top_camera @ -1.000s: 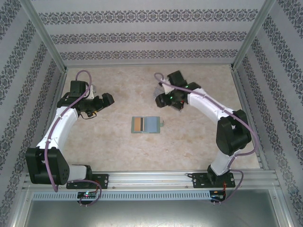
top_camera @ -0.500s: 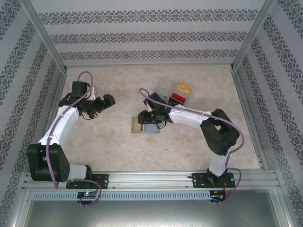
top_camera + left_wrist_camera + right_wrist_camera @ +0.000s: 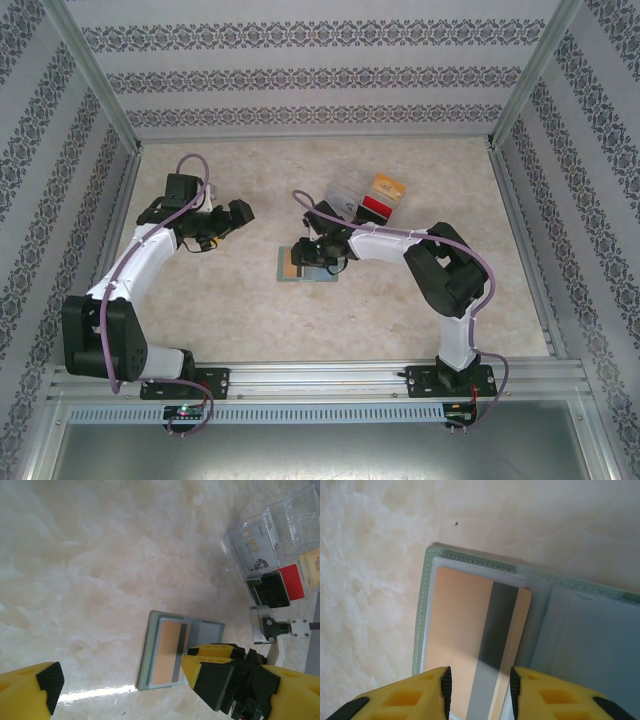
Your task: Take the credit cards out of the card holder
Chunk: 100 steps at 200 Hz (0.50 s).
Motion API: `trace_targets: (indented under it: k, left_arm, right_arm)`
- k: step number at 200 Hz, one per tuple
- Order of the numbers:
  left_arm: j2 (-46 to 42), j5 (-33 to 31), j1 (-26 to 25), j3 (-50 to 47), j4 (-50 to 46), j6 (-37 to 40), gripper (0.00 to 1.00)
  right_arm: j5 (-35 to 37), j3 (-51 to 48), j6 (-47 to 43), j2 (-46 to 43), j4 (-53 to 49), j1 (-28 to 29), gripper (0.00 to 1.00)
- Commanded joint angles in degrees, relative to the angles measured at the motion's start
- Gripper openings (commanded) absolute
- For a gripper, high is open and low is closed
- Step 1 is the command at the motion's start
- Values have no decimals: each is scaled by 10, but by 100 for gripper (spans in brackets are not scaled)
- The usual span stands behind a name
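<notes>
Card holder (image 3: 590,640), flat and stitched, holds tan striped card (image 3: 465,630).

The card holder (image 3: 325,272) lies open at table (image 3: 230,310) centre, one card (image 3: 289,266) in its 9 o'clock pocket, tray (image 3: 345,193) at 1 o'clock.

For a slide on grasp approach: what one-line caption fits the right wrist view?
Right gripper poised over the open card holder, jaws apart astride the tan card's dark stripe.

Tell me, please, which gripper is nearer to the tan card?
Right. The right gripper hangs directly over the tan card, fingers flanking its dark stripe. The left gripper is off to the card holder's left, apart from it.
</notes>
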Motion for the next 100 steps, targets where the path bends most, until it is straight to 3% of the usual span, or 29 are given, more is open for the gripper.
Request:
trace_targets:
  k: [1, 43, 100]
  left_arm:
    - [13, -2, -21, -13, 35, -28, 99]
    - [50, 4, -67, -24, 75, -96, 89]
    - [116, 13, -132, -20, 116, -115, 60]
  right_arm:
    - [-6, -11, 18, 5, 4, -6, 38]
    - [-15, -37, 43, 2, 30, -16, 35]
    - [-17, -63, 101, -4, 71, -26, 31]
